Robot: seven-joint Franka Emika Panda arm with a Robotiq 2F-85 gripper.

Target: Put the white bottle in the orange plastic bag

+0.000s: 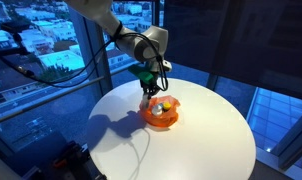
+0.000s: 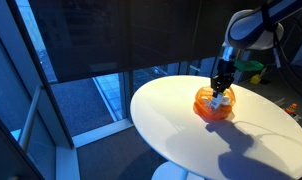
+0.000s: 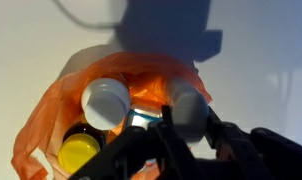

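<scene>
Gripper [image 3: 189, 128] is over the orange plastic bag [image 3: 51, 110] on the round white table [image 1: 111, 140]. Fingers [image 3: 167, 135] are clamped on either side of the white bottle [image 3: 188, 100], which sits at the bag's mouth, inside the rim. It's crowded in there: a white-capped container [image 3: 106, 100] is just beside the bottle, with a yellow cap [image 3: 79, 152] below it in the wrist view and something blue [image 3: 141, 118] between them. I see a green part on the arm's wrist in an exterior view. Labels are too blurred to read.

The gripper [image 3: 188, 128] grips a white bottle [image 3: 187, 103] in the mouth of the open orange bag [image 3: 49, 112]; beside its fingers lie a white cap [image 3: 106, 100] and a yellow lid [image 3: 79, 152].
</scene>
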